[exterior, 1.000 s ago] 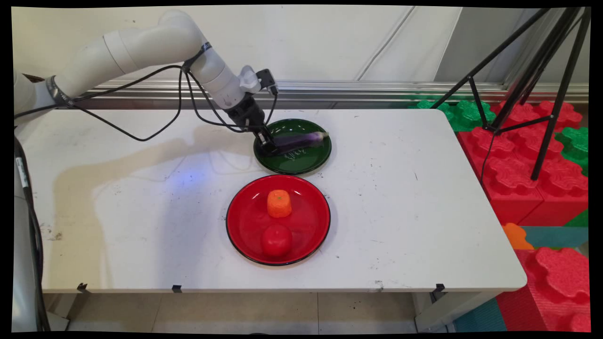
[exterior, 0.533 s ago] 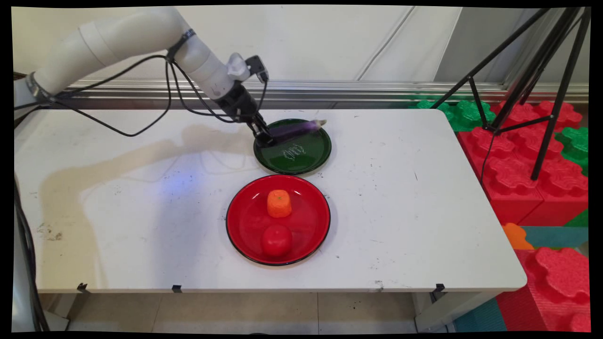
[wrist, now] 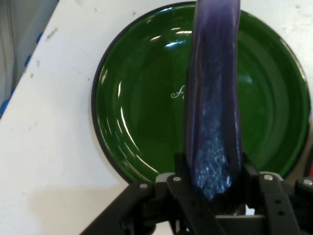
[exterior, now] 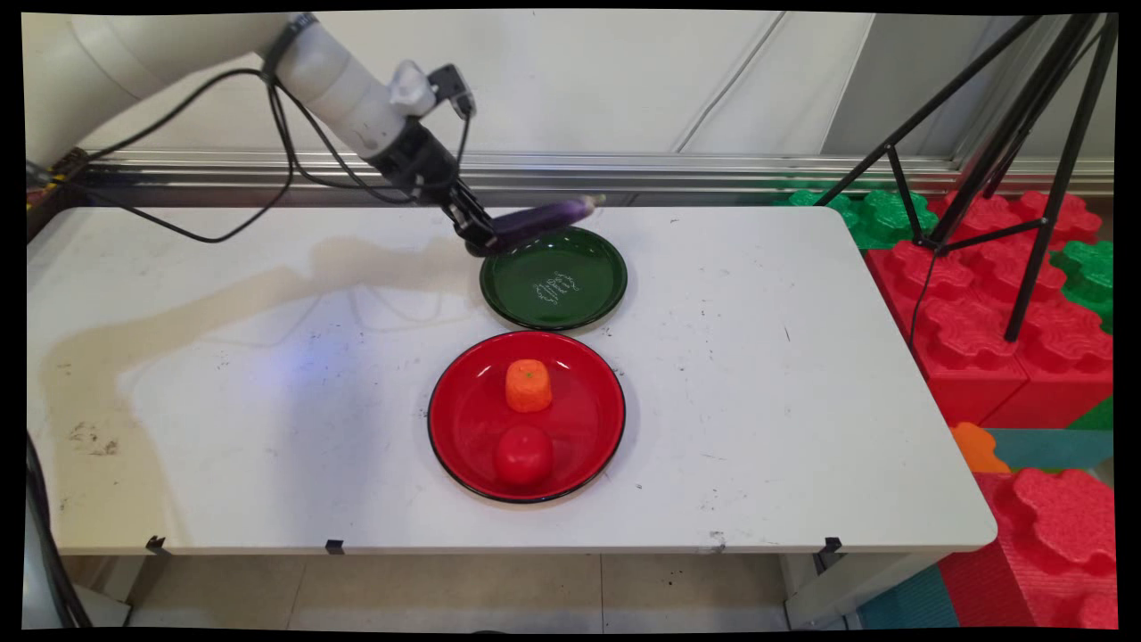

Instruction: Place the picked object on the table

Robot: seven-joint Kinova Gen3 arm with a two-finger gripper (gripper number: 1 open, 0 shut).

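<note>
Gripping one end of a long, glossy purple toy eggplant (exterior: 539, 218), the black two-finger pincer (exterior: 481, 239) has its fingers (wrist: 182, 169) closed against both sides of the vegetable. The eggplant is clear of the counter and of any dish: in the main view it juts out to the right from the pincer, tilted slightly upward toward its pale stem tip, hanging over the far rim of the round dark green plate (exterior: 588, 294). In the hand view the eggplant (wrist: 212, 107) runs straight up from between the fingers across the middle of the green plate (wrist: 132, 112), which lies below it with small white lettering at its centre.

The green plate sits on the white counter (exterior: 802, 401) toward its far edge, with nothing lying in it. Just in front of it, with rims nearly touching, is a round red plate with a dark rim (exterior: 463, 419). On the red plate stand two toy foods: a stubby orange piece with a green spot on top (exterior: 529, 385) on the far half, and a round red tomato-like piece (exterior: 524, 455) on the near half, close together but whether they touch is not clear.

The white arm (exterior: 339, 76) reaches in from the upper left with black cables (exterior: 223, 234) looping below it. To the right of the counter stand black tripod legs (exterior: 1025, 169) over red and green interlocking foam blocks (exterior: 980, 294).
</note>
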